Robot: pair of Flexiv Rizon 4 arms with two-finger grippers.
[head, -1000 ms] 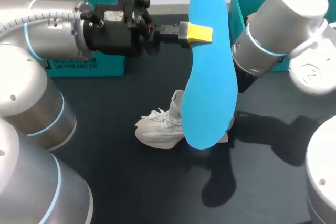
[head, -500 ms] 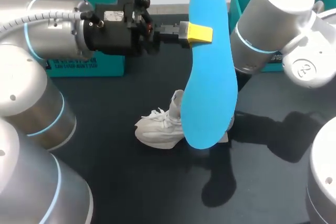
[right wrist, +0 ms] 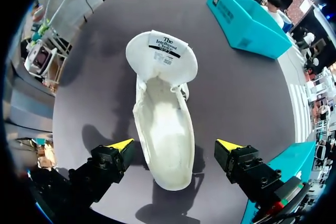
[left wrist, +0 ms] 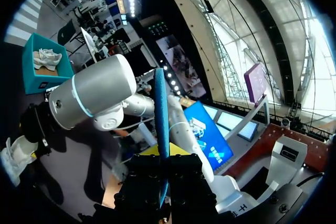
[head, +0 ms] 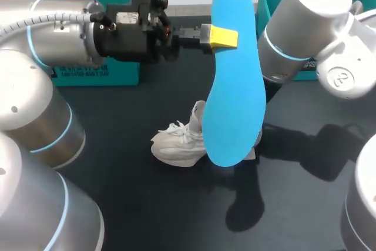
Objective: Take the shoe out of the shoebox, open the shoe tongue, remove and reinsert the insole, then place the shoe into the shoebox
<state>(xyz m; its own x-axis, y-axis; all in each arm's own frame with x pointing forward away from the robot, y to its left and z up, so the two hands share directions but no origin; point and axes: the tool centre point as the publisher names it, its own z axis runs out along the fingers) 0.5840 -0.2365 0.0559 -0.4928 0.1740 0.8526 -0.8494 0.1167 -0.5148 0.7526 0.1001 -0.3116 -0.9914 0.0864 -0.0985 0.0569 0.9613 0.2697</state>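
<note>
My left gripper (head: 222, 36) is shut on the edge of a blue insole (head: 235, 86), which is held roughly flat above the table. In the left wrist view the insole (left wrist: 161, 114) is seen edge-on between the fingers of the left gripper (left wrist: 164, 162). A white shoe (head: 176, 142) lies on the dark table below, partly hidden by the insole. In the right wrist view the shoe (right wrist: 164, 124) is seen from above, tongue (right wrist: 164, 51) folded out flat. My right gripper (right wrist: 175, 145) hovers open over its heel end, a yellow tip on either side, apart from it.
A teal shoebox (head: 88, 74) stands at the back left under my left arm. Another teal box (head: 267, 4) sits at the back right behind my right arm; in the left wrist view this box (left wrist: 31, 82) holds a second white shoe.
My right arm's elbow swung a little left and up, then stopped. The left arm, the insole and the shoe have kept still.
</note>
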